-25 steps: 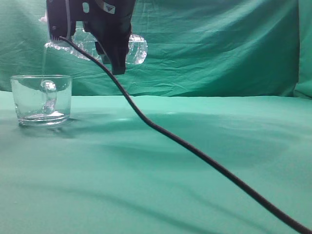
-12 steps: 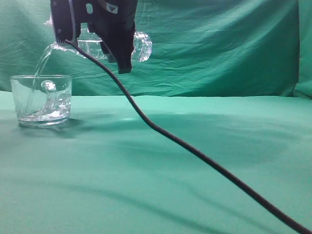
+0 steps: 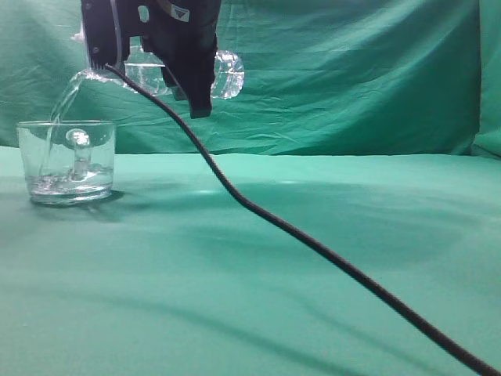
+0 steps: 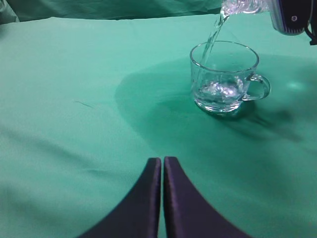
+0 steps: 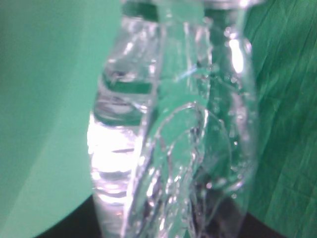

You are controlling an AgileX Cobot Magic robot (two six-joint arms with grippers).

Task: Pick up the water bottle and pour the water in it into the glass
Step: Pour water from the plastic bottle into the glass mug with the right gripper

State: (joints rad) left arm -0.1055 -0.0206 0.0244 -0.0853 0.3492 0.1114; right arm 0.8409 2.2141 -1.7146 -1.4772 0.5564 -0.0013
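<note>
In the exterior view my right gripper (image 3: 149, 47) is shut on the water bottle (image 3: 223, 74) and holds it on its side, above and just right of the glass (image 3: 66, 160). The neck points left and down. A stream of water (image 3: 61, 100) arcs from the neck into the glass, which holds a little water at the bottom. The left wrist view shows the glass (image 4: 225, 77) on the cloth, the stream (image 4: 214, 32) and the bottle's neck (image 4: 242, 6). My left gripper (image 4: 162, 161) is shut and empty, well short of the glass. The bottle (image 5: 173, 139) fills the right wrist view.
A black cable (image 3: 313, 243) runs from the right arm down across the green cloth (image 3: 274, 313) to the front right corner. A green backdrop (image 3: 352, 70) hangs behind the table. The left gripper does not show in the exterior view.
The bottle has shifted slightly right and tipped more. The thin trickle has grown into a fuller arcing stream, and water has gathered in the glass. The last half second shows little motion.
</note>
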